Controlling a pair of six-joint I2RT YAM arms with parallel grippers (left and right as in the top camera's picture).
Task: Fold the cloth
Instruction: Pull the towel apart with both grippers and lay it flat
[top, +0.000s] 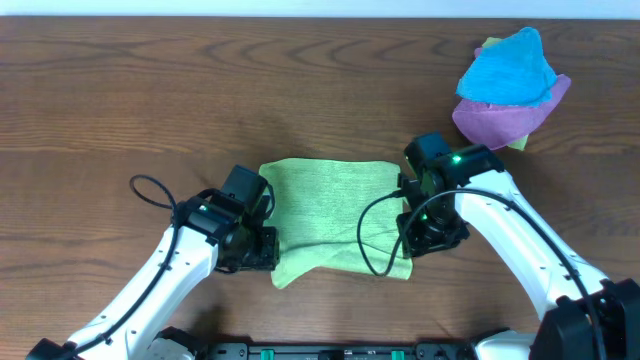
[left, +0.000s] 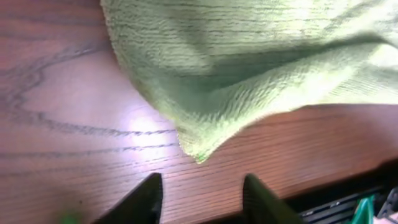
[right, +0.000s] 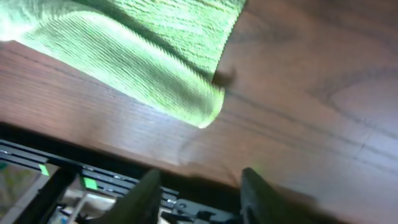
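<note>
The lime-green cloth (top: 335, 215) lies on the wooden table between my two arms, its near edge uneven. My left gripper (top: 262, 256) sits at the cloth's near left corner; in the left wrist view its fingers (left: 202, 190) are open and empty, just short of the cloth's corner (left: 199, 152). My right gripper (top: 425, 243) sits at the near right corner; in the right wrist view its fingers (right: 199, 186) are open and empty, a little short of the rolled cloth corner (right: 208, 112). No white tag shows.
A bright blue cloth (top: 505, 70) lies piled on a purple cloth (top: 500, 120) at the far right of the table. The table's near edge (right: 93, 152) runs just below both grippers, with a black frame under it.
</note>
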